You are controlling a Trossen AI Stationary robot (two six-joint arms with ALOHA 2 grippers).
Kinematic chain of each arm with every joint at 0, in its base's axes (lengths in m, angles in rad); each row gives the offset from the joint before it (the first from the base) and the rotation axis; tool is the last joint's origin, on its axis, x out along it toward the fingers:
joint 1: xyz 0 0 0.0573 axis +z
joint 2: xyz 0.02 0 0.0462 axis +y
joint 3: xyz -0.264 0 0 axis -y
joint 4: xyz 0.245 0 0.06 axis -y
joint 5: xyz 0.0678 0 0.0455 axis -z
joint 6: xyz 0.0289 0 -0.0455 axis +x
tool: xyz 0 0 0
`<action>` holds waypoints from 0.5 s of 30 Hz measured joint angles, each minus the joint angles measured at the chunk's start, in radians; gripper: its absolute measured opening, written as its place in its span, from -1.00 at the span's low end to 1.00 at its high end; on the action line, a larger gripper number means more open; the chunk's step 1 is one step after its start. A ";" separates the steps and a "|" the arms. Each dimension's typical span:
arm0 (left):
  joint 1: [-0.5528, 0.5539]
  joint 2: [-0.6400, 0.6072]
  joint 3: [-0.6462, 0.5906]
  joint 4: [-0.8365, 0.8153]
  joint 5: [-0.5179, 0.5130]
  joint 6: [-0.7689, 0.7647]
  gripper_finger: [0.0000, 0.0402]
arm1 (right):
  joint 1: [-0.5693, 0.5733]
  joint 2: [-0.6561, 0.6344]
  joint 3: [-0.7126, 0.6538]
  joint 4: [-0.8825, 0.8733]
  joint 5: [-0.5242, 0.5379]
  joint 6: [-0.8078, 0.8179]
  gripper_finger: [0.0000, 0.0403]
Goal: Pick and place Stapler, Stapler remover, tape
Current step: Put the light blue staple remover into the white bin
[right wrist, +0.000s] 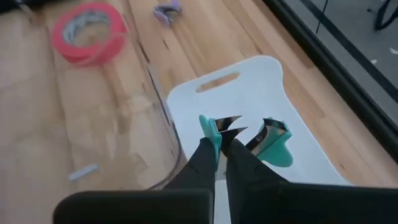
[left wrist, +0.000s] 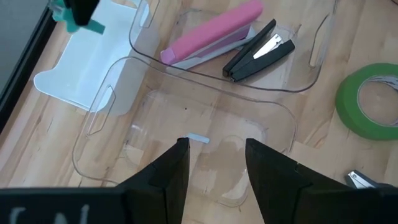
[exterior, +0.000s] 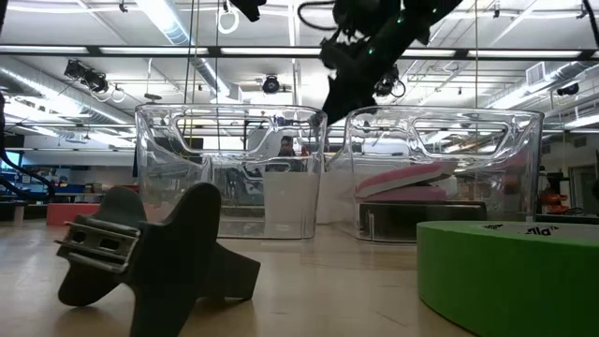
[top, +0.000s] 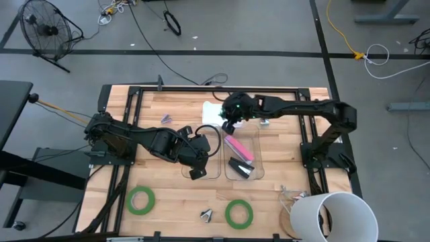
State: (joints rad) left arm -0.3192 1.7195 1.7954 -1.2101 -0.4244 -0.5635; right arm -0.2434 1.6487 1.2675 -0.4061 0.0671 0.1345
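Green tape roll (top: 142,199) lies at the tabletop's (top: 171,208) front left. The left gripper (left wrist: 214,163) hovers, fingers parted and empty, over a clear bin (top: 201,151). Pink stapler (top: 239,148) and black stapler (top: 240,168) lie in the neighbouring bin (top: 242,156). The right gripper (right wrist: 222,150) pinches a teal staple remover (right wrist: 273,142) above a white lid (right wrist: 261,87).

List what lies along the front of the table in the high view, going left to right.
Left green tape roll → dark staple remover → second green tape roll → white bucket.
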 joint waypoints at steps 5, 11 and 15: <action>-0.007 0.000 0.000 0.000 -0.001 0.000 -0.20 | -0.013 0.046 0.000 0.020 0.001 -0.013 -0.98; -0.012 0.000 0.000 -0.005 -0.001 0.000 -0.20 | -0.034 0.059 0.000 0.023 0.008 -0.025 -0.95; -0.012 0.000 0.000 -0.009 -0.001 -0.001 -0.20 | -0.035 0.059 0.000 0.017 0.006 -0.035 -0.78</action>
State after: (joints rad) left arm -0.3309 1.7195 1.7954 -1.2187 -0.4255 -0.5642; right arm -0.2783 1.7081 1.2675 -0.3895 0.0731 0.0994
